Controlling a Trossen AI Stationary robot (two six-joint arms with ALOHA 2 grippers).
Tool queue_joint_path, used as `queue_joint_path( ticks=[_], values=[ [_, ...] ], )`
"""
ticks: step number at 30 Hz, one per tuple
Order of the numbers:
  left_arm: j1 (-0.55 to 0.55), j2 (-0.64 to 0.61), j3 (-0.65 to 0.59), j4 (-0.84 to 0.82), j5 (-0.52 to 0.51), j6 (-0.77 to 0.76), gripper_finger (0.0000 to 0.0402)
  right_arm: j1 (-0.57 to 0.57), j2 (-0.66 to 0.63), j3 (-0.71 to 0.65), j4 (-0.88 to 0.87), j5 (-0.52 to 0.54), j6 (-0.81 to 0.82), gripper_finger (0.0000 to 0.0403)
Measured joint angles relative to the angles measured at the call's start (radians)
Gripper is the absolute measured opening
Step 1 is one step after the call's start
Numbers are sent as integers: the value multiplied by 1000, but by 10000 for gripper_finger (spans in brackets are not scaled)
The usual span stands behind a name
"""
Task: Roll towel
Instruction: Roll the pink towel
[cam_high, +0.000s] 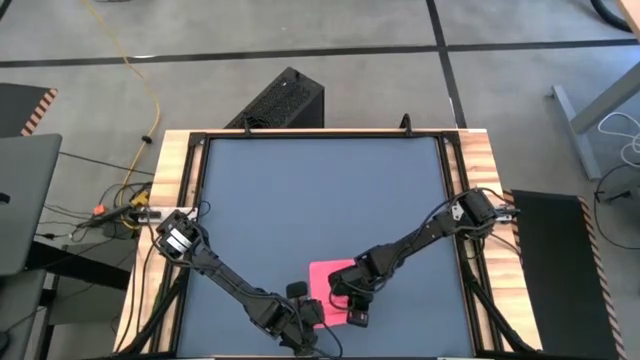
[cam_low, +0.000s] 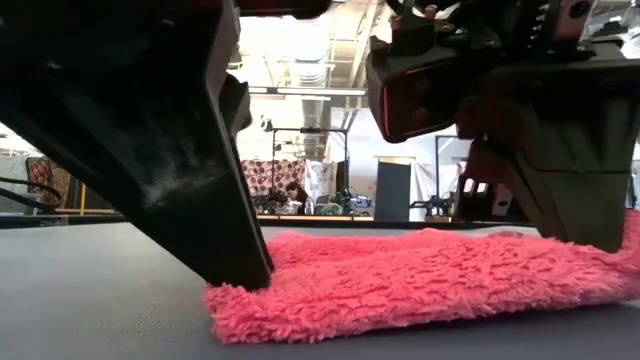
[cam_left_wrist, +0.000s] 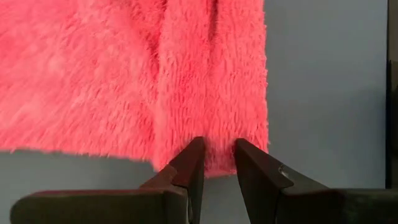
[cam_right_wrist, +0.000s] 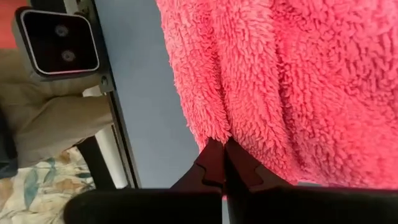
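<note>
The bright pink towel (cam_high: 328, 288) lies on the dark grey mat (cam_high: 320, 200) near the table's near edge, one side of it doubled over into a thicker strip (cam_left_wrist: 211, 81). My left gripper (cam_high: 306, 318) is low at the towel's near left part and is part open at its edge (cam_left_wrist: 217, 155). My right gripper (cam_high: 352, 303) is low at the towel's near right part and is shut on it (cam_right_wrist: 222, 152). In the low view the towel (cam_low: 420, 285) lies flat between the two grippers' fingers. My left gripper is at the near edge of the towel's doubled strip (cam_left_wrist: 217, 149), its two fingers (cam_left_wrist: 191, 163) apart. The fingers come low from the table's near side. The towel lies on the mat. My right gripper pinches a raised fold at the towel's edge (cam_right_wrist: 219, 132) between its two fingers (cam_right_wrist: 239, 168), which are almost closed together. The fingers slant down onto it. The rest of the towel lies on the mat.
The low camera (cam_right_wrist: 56, 42) stands close by at the table's near edge. The mat's far and middle parts (cam_high: 320, 180) hold nothing. The wooden table rim (cam_high: 170, 200) runs along both sides.
</note>
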Motion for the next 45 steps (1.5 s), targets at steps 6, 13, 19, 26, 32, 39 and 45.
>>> queue_joint_path(
  ticks=[6, 13, 19, 26, 32, 39, 45],
  values=[
    [-21, -31, -1, 23, -33, 17, 80, 1, 0, 0, -25, 38, -8, 34],
    [-27, -38, -1, 82, 39, 62, 85, 1, -1, 0, -37, 83, -30, 31],
    [-73, -43, 42, 96, -91, 272, 85, 0, -2, 1, -43, 114, -30, 33],
    [-96, -30, 50, 82, -153, 490, 76, 0, -2, 2, -52, 117, -22, 34],
    [-89, 17, 53, 65, -147, 530, 75, 0, -2, 2, -60, 117, -16, 33],
    [-87, 24, 59, 83, -276, 546, 75, 0, -3, 2, -71, 121, -9, 34],
    [-76, 24, 59, 126, -193, 626, 75, 0, -3, 2, -70, 123, -8, 35]
  ],
)
